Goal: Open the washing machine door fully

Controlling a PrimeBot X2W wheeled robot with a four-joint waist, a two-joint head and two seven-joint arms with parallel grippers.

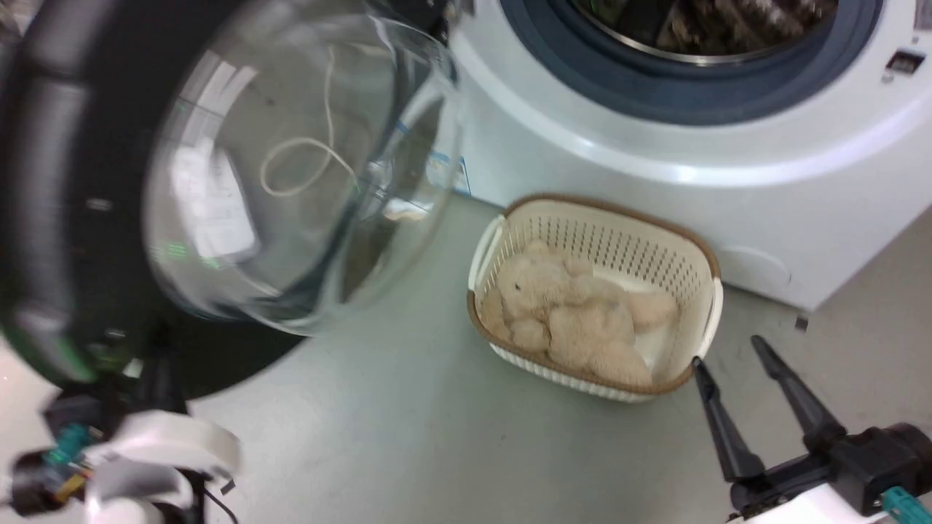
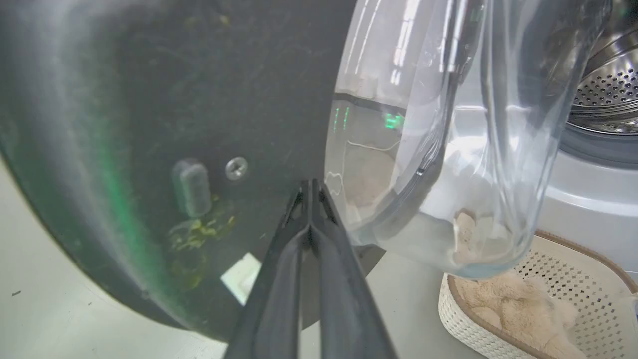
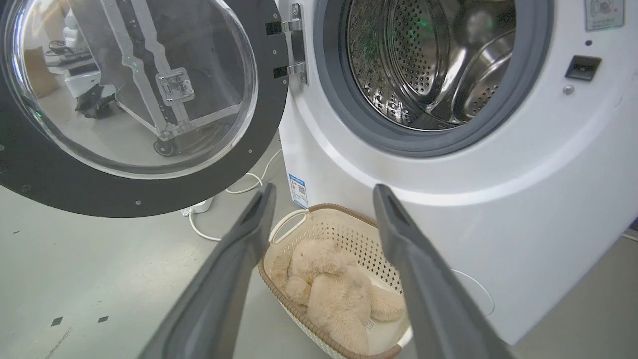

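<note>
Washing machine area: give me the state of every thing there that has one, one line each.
washing machine door: open wide.
drum: uncovered, no laundry visible inside.
basket: on the floor, holding a plush toy.
plush toy: lying in the basket.
left gripper: shut, tips at the door's black inner rim.
right gripper: open, holding nothing.

Washing machine door [image 1: 44, 218] blurred, cut off at left; sticker [image 3: 298, 189] print too small to read.
</note>
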